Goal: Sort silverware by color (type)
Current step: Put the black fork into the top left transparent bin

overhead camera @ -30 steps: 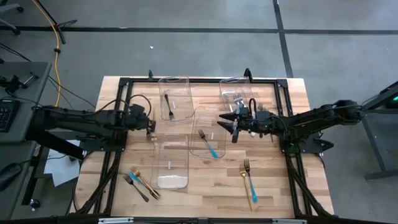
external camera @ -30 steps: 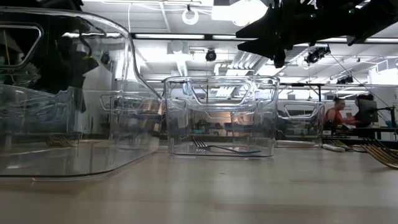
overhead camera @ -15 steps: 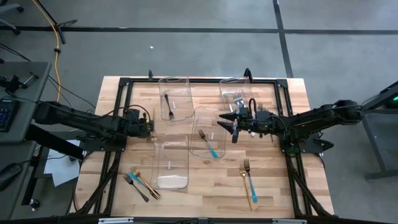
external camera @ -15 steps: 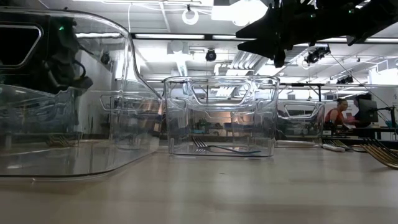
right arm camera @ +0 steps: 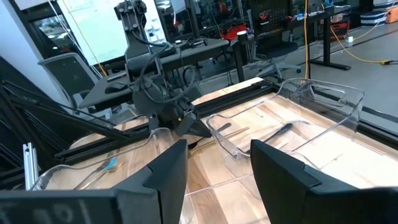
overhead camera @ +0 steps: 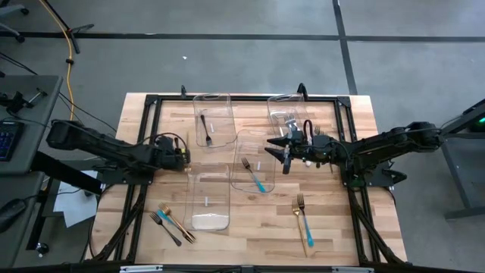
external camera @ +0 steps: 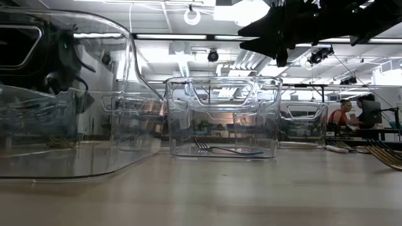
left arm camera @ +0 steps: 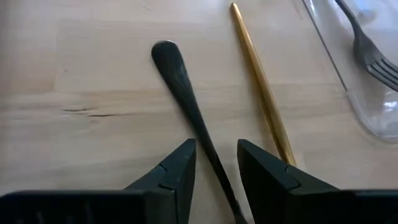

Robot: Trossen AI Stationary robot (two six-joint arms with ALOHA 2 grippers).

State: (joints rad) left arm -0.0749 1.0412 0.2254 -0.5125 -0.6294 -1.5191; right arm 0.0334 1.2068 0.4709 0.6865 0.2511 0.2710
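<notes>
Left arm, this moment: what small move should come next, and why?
Probably ease the left gripper down and close it on the black utensil: its fingers stand apart with that handle running between them, flat on the table. The gold handle lies close beside it, so stay centred to avoid catching it.

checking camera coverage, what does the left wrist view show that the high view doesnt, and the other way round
Only the left wrist view: a close look at a black utensil handle and a gold handle side by side on the wood, the left gripper open over the black one.

Only the high view: all four clear bins, the right gripper waiting above the middle, and the gold-and-teal fork loose on the table.

Both: the wooden table and the left arm's end.
</notes>
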